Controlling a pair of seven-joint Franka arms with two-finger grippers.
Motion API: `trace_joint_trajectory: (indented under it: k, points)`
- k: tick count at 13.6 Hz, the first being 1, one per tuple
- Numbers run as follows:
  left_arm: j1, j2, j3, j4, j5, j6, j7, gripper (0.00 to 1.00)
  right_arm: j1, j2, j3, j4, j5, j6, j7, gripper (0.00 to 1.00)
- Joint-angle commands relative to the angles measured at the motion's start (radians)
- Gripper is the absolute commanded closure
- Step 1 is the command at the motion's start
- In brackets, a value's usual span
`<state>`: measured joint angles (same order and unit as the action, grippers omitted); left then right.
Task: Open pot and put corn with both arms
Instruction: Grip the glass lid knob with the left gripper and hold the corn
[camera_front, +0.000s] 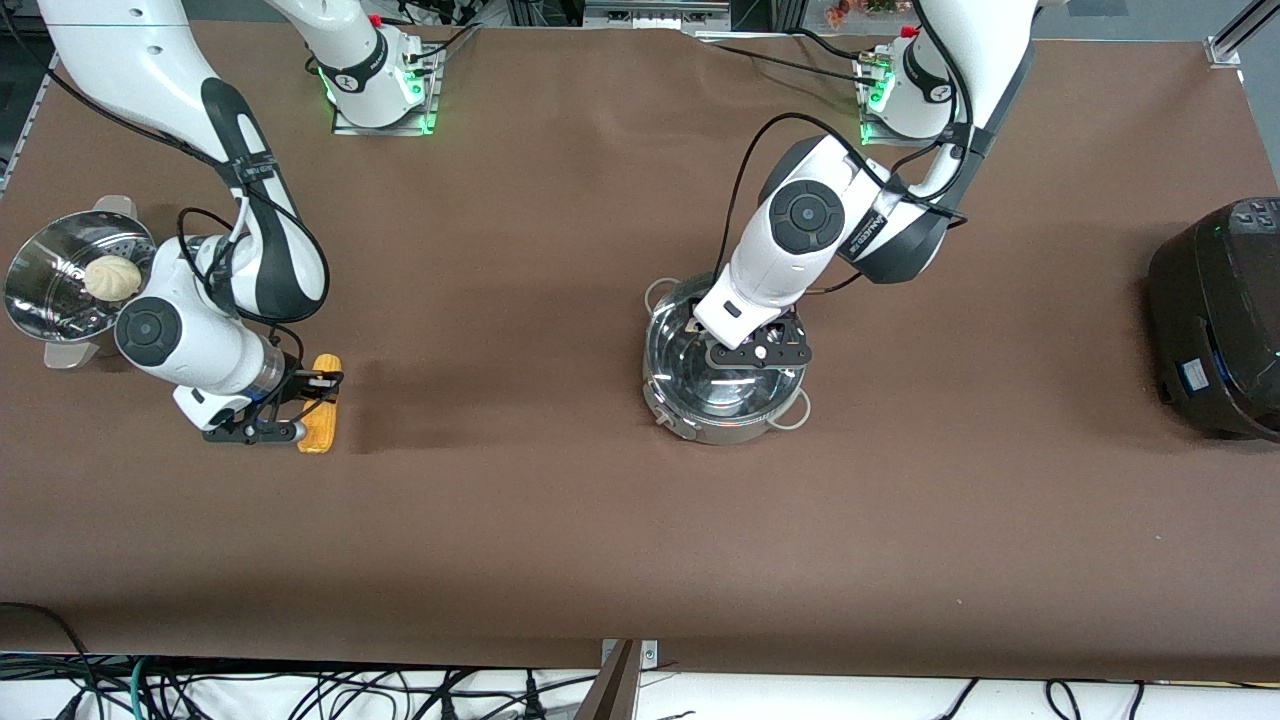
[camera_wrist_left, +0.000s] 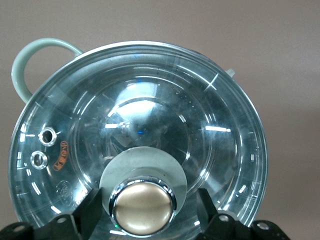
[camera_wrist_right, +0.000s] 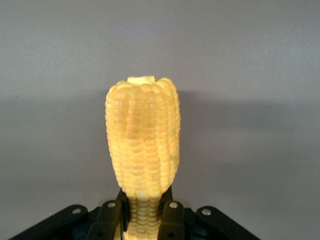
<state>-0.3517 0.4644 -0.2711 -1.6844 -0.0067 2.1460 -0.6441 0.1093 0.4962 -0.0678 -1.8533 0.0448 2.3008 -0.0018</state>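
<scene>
The steel pot (camera_front: 725, 405) stands mid-table with its glass lid (camera_front: 690, 345) on. My left gripper (camera_front: 757, 352) is down over the lid. In the left wrist view the lid (camera_wrist_left: 150, 110) fills the frame, and the left gripper (camera_wrist_left: 150, 214) is open with one finger on each side of the beige knob (camera_wrist_left: 142, 207), a gap showing on both sides. A pale loop handle (camera_wrist_left: 27, 60) shows at the rim. The corn (camera_front: 320, 432) lies toward the right arm's end of the table. My right gripper (camera_front: 312, 402) is shut on it; in the right wrist view the fingers (camera_wrist_right: 170, 220) pinch the corn (camera_wrist_right: 142, 135) near one end.
A perforated steamer basket (camera_front: 40, 290) holding a white bun (camera_front: 110, 277) stands at the right arm's end of the table, close to the right arm. A large black cooker (camera_front: 1220, 320) stands at the left arm's end.
</scene>
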Motion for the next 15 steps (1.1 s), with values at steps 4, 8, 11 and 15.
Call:
trace_joint_trajectory:
  k: [4, 8, 11, 15]
  points:
    - [-0.018, 0.007, 0.015, 0.031, 0.019, -0.005, -0.009, 0.17, -0.002, -0.030, 0.003, 0.152, 0.015, -0.210, -0.018, 0.98]
    - [-0.018, 0.003, 0.016, 0.029, 0.024, -0.005, -0.006, 0.27, 0.000, -0.027, 0.003, 0.230, 0.018, -0.277, -0.018, 0.98]
    - [-0.018, 0.000, 0.016, 0.028, 0.024, -0.008, -0.003, 0.41, 0.003, -0.024, 0.003, 0.279, 0.020, -0.336, -0.018, 0.99]
    - [-0.018, 0.002, 0.016, 0.023, 0.024, -0.009, 0.000, 0.77, 0.004, -0.022, 0.005, 0.316, 0.020, -0.376, -0.017, 1.00]
